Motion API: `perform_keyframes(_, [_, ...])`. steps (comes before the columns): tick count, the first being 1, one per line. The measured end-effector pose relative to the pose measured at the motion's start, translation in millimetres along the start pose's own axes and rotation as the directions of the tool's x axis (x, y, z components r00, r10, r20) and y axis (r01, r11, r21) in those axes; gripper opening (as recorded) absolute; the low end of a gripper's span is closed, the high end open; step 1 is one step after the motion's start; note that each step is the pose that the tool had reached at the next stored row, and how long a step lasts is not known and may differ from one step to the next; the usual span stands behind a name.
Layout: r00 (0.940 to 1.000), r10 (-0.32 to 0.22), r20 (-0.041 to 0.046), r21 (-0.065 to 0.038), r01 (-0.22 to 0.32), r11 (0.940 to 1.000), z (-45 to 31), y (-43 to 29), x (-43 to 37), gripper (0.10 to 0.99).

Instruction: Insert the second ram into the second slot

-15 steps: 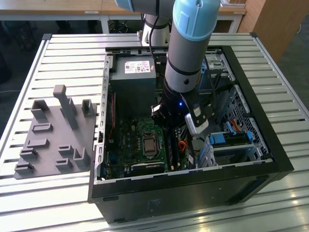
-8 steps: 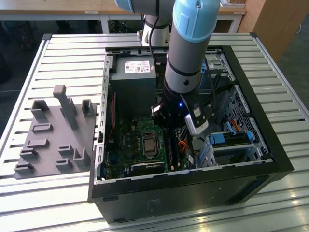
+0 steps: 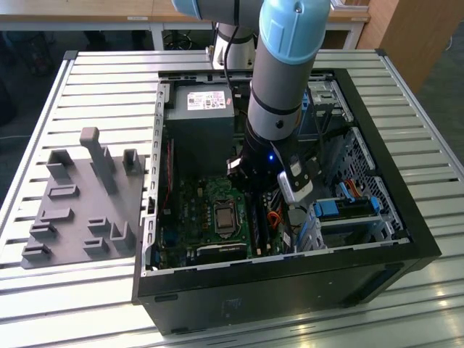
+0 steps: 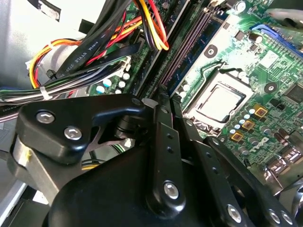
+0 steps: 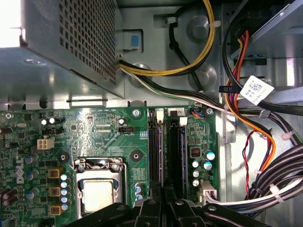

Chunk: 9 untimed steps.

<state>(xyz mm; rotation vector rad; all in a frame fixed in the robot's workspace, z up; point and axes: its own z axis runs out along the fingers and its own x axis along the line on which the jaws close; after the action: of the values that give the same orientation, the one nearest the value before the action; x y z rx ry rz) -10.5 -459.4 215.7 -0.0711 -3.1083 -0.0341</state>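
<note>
Gripper (image 5: 163, 191), fingers together, low over mobo (image 5: 94, 127); blue ram (image 5: 176, 156) stands on edge in slot (image 5: 182, 121), long axis toward PSU (image 5: 71, 42).

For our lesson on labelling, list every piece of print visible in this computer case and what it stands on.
Power supply label: too small to read.
Cable tag: blurred, unreadable.
Motherboard markings: too small to read.
Nothing can be quoted.

Motherboard (image 3: 190, 204) inside case (image 3: 290, 290) on table (image 3: 109, 80), fixture tray (image 3: 72, 217) alongside.
</note>
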Motion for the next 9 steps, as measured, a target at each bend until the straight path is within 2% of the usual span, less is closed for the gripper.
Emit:
perform_keyframes(2, [1.0,0.0,0.0,0.0,0.0,1.0,0.0,0.0,0.0,0.145])
perform_keyframes(3, [1.0,0.0,0.0,0.0,0.0,1.0,0.1,0.0,0.0,0.212])
perform_keyframes(9, [1.0,0.0,0.0,0.0,0.0,1.0,-0.9,0.0,0.0,0.212])
